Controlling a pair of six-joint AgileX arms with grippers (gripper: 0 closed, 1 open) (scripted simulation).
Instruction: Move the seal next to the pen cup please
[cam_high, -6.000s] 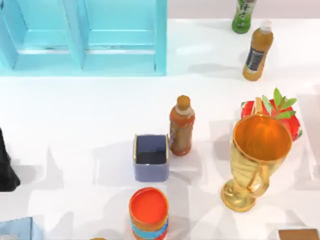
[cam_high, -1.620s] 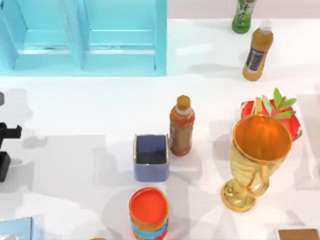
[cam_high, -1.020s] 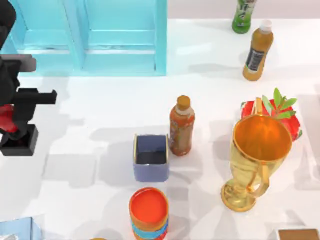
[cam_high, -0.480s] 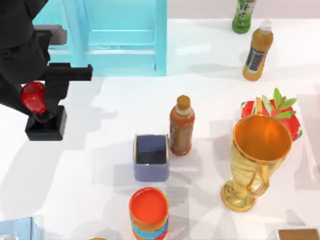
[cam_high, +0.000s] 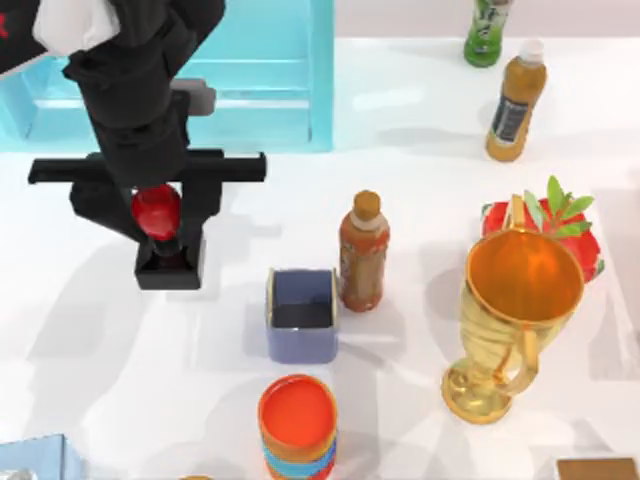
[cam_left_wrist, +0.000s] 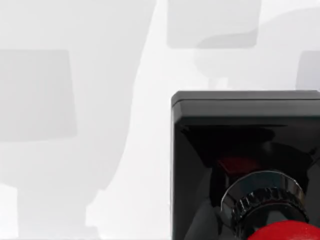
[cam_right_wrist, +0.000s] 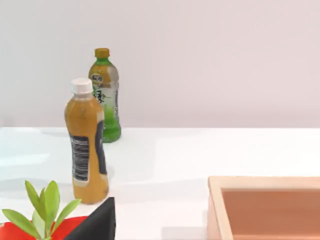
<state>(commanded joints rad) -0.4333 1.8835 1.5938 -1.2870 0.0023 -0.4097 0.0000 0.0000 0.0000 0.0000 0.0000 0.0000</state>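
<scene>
Top view: the seal (cam_high: 160, 235) is clamped at its glossy red knob by the left gripper (cam_high: 155, 205), left of the pen cup (cam_high: 302, 314), well apart. It is judged small, rigid, light; the knob may be slippery.

Left wrist view: its long axis is upright, black base (cam_left_wrist: 245, 150) downward.

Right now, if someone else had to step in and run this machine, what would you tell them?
Left gripper: shut on the seal, carrying it above the table, left of the pen cup.
Right arm: parked.
Done: seal picked up and brought partway.
Left: carry it further right, set it on the bare table beside the pen cup, likely its left side, then release.
</scene>
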